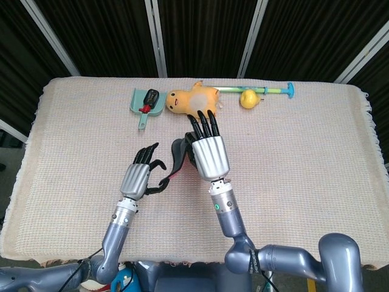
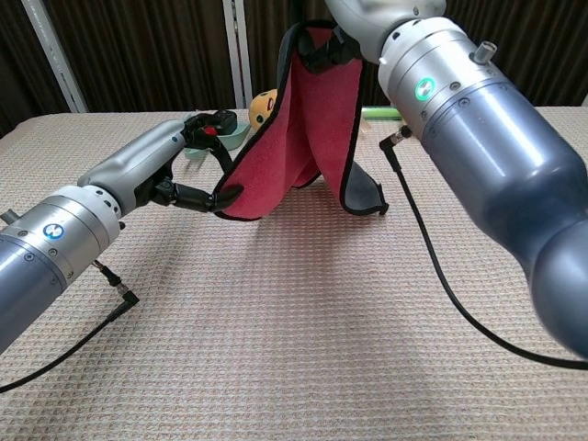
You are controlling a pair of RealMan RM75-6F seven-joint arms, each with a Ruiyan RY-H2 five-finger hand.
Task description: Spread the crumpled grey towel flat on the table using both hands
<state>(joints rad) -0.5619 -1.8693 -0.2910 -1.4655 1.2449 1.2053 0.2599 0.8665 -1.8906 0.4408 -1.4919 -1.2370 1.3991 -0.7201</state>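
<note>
The towel [image 2: 299, 138] is red on the face toward the chest camera, with a dark grey border and back [image 1: 177, 155]. It hangs above the table's middle, and its right lower end touches the cloth. My right hand [image 1: 208, 152] holds its top edge up, fingers pointing away from me; the chest view shows mostly its wrist [image 2: 432, 83]. My left hand [image 1: 138, 178] is to the left and lower. It pinches the towel's lower left corner [image 2: 228, 195] between thumb and a curled finger.
Along the far edge lie a teal dustpan [image 1: 144, 101] with a small red and black brush, a yellow duck plush [image 1: 191, 100], a yellow fruit [image 1: 247, 98] and a green and blue stick [image 1: 267, 90]. A black cable [image 2: 432, 276] trails from my right forearm.
</note>
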